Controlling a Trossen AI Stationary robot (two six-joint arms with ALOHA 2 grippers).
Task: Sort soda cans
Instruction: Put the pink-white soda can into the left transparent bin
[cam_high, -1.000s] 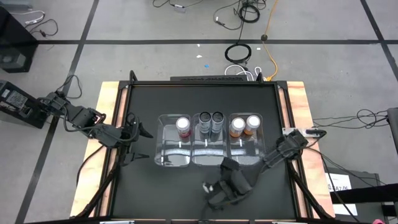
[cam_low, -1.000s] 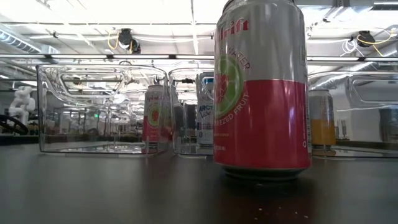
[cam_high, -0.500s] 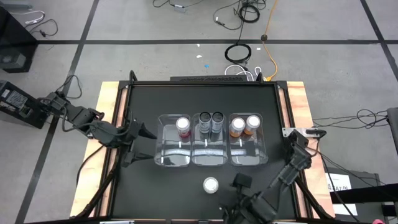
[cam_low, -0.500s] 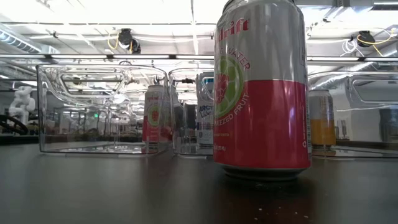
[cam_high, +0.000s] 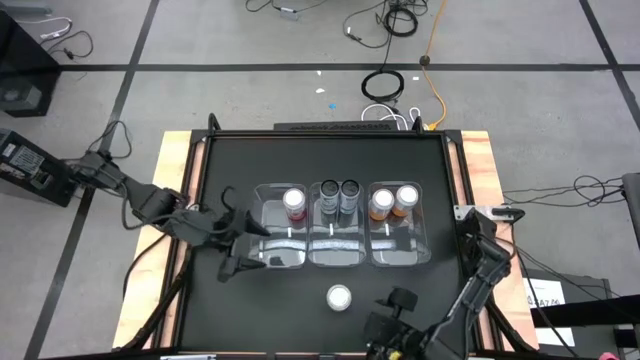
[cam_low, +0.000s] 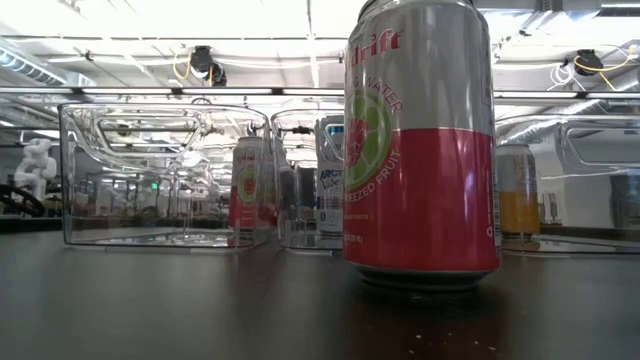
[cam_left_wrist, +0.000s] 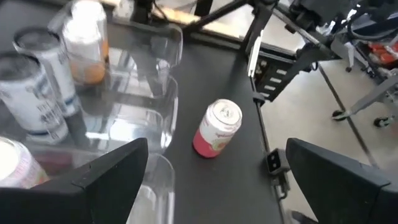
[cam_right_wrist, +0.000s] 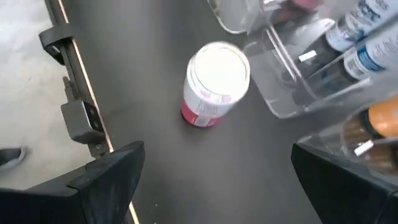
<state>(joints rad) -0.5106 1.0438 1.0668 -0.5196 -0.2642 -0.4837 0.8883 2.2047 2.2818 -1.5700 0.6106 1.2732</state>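
High view: three clear bins sit side by side mid-table (cam_high: 210, 300). Left bin (cam_high: 268, 250) holds one pink can (cam_high: 294, 203); middle bin (cam_high: 336, 250) holds two silver-white cans (cam_high: 339, 195); right bin (cam_high: 398, 250) holds two orange cans (cam_high: 393, 202). A second pink can (cam_high: 339, 297) stands upright alone on the black table, in front of the middle bin and apart from it. Left gripper (cam_high: 240, 243) hovers at the left bin's near-left corner, fingers spread wide, holding nothing. Right gripper (cam_high: 388, 335) sits at the table's front edge, to the right of the loose can, fingers also spread, nothing between them. Low view: loose pink can (cam_low: 420, 150) fills the foreground; silver upper body, pink lower half, green-and-pink round fruit emblem. Legible text is partial: "...rift" at top, "...WATER" beneath, "...EEZED FRUIT" curving under the emblem. Behind it, through the bin walls, the binned pink can shows the same emblem; a silver-white can (cam_low: 330, 180) reads "ARCTIC"; an orange can (cam_low: 518, 195) has no readable text. Left wrist view: loose can (cam_left_wrist: 216, 129) stands beside the bin corner. Right wrist view: same can (cam_right_wrist: 214, 81), plain silver top.
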